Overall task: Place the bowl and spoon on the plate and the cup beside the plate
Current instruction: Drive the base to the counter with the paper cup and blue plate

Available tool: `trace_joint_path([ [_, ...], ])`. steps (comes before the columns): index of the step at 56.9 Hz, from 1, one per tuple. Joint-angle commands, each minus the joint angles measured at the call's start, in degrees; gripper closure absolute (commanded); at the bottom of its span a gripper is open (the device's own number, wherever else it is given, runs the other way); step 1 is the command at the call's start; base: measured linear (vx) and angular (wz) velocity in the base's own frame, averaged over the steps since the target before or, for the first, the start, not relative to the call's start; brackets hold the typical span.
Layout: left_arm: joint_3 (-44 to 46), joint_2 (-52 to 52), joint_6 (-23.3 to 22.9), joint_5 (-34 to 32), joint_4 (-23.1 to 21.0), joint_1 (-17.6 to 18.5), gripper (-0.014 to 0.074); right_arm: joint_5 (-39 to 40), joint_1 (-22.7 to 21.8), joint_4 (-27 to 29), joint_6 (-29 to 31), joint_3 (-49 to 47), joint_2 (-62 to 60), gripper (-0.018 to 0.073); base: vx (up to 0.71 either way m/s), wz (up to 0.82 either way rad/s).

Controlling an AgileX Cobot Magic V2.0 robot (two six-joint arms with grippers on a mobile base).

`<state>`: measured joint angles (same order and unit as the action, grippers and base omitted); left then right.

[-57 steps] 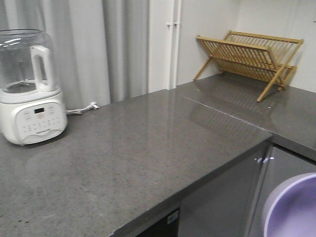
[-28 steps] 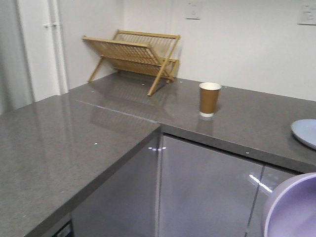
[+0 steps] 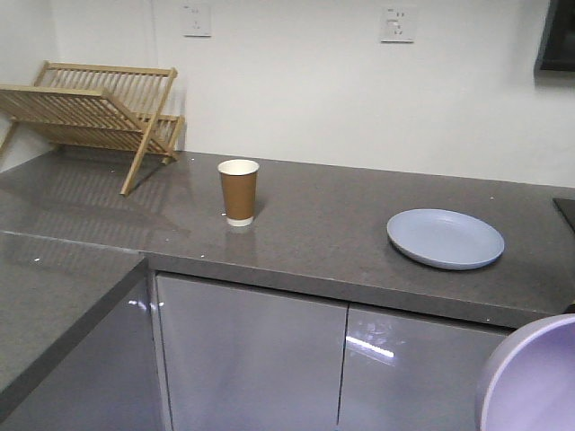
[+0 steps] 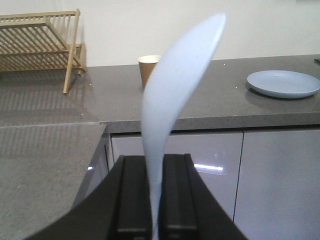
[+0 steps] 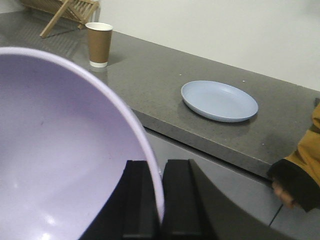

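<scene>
My left gripper point(image 4: 156, 165) is shut on the handle of the pale blue spoon point(image 4: 175, 85), which stands upright in front of the camera. The lavender bowl point(image 5: 60, 150) is held by its rim in my shut right gripper point(image 5: 159, 172); its edge also shows at the lower right of the front view, bowl point(image 3: 535, 382). On the grey counter ahead sit the brown paper cup point(image 3: 238, 190) and, to its right, the empty pale blue plate point(image 3: 445, 238). Both grippers are well short of the counter, in front of the cabinet doors.
A wooden dish rack point(image 3: 85, 112) stands at the counter's back left. The grey counter point(image 3: 314, 233) turns a corner at the near left, with glossy cabinet doors point(image 3: 252, 359) below. A person's sleeve and hand point(image 5: 300, 175) show at the right edge of the right wrist view.
The view has swung right: the blender and curtain have gone out of view, the dish rack has shifted left, and the cup and the whole plate have come into view.
</scene>
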<state>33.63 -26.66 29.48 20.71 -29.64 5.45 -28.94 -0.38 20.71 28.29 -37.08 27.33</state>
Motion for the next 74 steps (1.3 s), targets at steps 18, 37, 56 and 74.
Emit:
trace_joint_path([
  [18,1.5,-0.4,0.0,-4.3,-1.4,0.1,0.0596,4.9,0.0,0.6,0.0,-1.8,0.3,0.0568,0.28,-0.25],
  [37,1.5,-0.4,0.0,-4.3,-1.4,0.1,0.0596,4.9,0.0,0.6,0.0,-1.8,0.3,0.0568,0.36,-0.07],
  [56,1.5,-0.4,0.0,-4.3,-1.4,0.1,0.0596,4.9,0.0,0.6,0.0,-1.8,0.3,0.0568,0.37,-0.09],
  [74,1.5,-0.3,0.0,-4.3,-1.4,0.1,0.0596,4.9,0.0,0.6,0.0,-1.8,0.3,0.0568,0.32,-0.17],
])
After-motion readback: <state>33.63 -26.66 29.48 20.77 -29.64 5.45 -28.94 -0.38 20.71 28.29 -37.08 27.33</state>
